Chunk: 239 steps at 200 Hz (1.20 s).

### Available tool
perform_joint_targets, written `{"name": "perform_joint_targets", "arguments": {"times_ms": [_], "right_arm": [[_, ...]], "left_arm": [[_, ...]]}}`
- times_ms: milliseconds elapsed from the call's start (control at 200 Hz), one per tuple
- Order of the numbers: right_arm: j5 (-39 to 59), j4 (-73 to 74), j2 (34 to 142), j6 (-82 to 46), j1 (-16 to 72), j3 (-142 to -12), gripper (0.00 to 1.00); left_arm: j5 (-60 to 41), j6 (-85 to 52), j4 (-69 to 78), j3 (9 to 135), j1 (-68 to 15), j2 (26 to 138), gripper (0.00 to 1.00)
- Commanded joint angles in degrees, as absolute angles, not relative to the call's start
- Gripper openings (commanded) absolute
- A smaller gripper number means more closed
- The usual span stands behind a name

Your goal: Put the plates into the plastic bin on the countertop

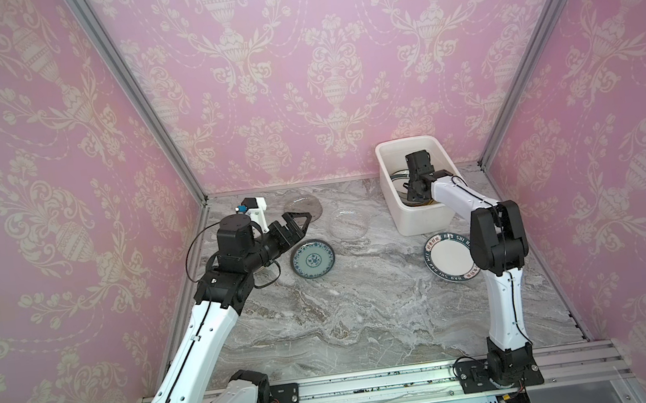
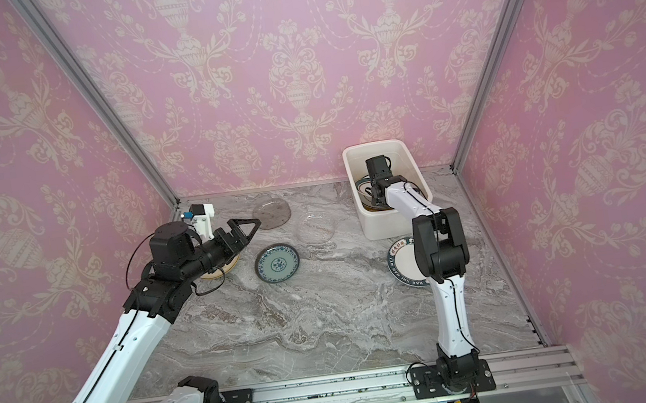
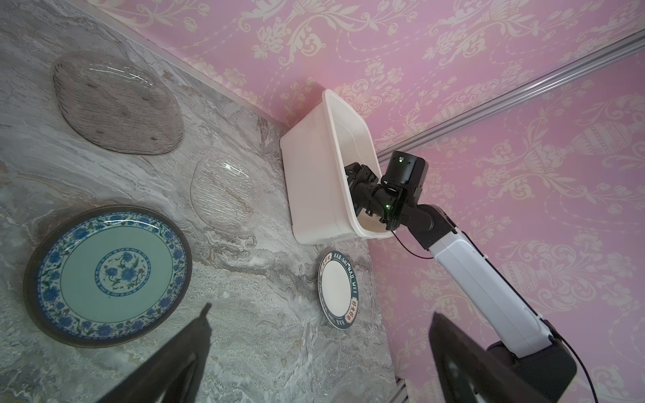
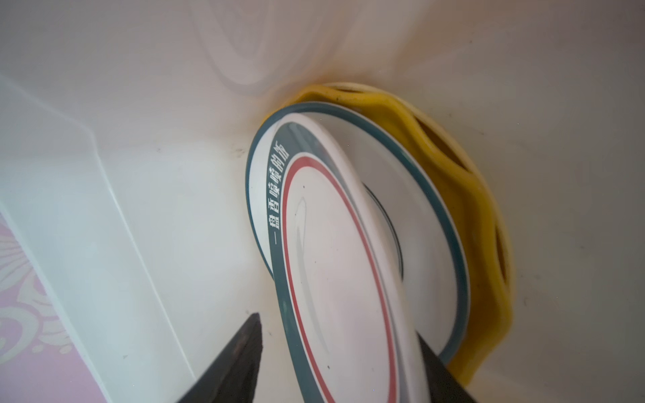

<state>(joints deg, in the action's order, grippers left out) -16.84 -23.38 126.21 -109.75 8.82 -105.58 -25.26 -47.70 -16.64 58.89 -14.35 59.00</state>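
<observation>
The white plastic bin stands at the back right of the countertop. My right gripper reaches into it, open; a white dark-rimmed plate stands on edge between the jaws, with a gap at one finger. It leans on a second white plate and a yellow scalloped plate. On the countertop lie a teal patterned plate, a smoky glass plate, a clear glass plate and a white dark-rimmed plate. My left gripper hovers open and empty left of the teal plate.
A cream plate shows partly under my left arm. The right arm's elbow hangs over the white lettered plate. Pink patterned walls with aluminium rails enclose the countertop on three sides.
</observation>
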Motion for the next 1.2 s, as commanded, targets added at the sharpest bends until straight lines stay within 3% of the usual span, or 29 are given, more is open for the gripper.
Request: {"name": "perform_joint_targets", "arguments": {"times_ms": [0,535,841,866,1191], "right_arm": [[-14.0,-26.8,129.0,-110.3,8.3,-109.2,0.63],[-10.5,-28.0,133.3,-109.2,6.5,-111.7,0.71],[-8.8,-27.4,132.7,-104.2,4.6,-111.8,0.94],[-8.7,-27.5,132.5,-103.8,4.4,-111.7,0.99],[-7.6,-31.3,127.8,-100.0,3.3,-110.7,1.00]], "left_arm": [[-26.5,-48.5,-18.4,58.3,-13.7,58.0,0.99],[-26.8,-48.7,-18.2,58.6,-13.3,61.1,0.99],[-27.5,-48.4,-19.6,60.0,-13.2,62.6,0.99],[-27.7,-48.4,-19.9,60.2,-13.2,62.8,0.99],[-29.1,-45.0,-23.4,64.6,-13.2,64.0,0.99]]}}
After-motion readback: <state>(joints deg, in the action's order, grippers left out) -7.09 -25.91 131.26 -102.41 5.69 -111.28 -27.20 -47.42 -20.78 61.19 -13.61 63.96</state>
